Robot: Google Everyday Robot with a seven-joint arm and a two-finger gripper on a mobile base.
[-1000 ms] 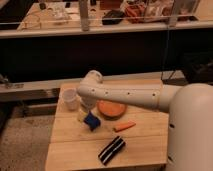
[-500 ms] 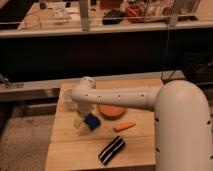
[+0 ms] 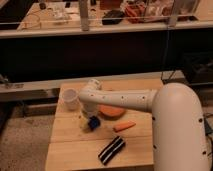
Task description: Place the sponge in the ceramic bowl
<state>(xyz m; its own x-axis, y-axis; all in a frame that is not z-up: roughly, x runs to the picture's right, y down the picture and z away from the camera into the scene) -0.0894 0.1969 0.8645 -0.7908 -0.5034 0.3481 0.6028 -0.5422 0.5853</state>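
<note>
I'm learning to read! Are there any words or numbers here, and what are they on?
None can be read.
The black striped item, white cup, sponge and ceramic bowl show no letters.
The gripper, down beside the sponge, shows none either.
Things on the far counter are too blurred to read.

The single camera sits high on the near side, close beside the robot's bulky white arm (image 3: pixel 175 125). It looks steeply down and away across the pale wooden table (image 3: pixel 70 150) toward the dark wall at the far side. The table fills the lower picture. The gripper (image 3: pixel 89 123) hangs left of centre, low over the table's left half.
</note>
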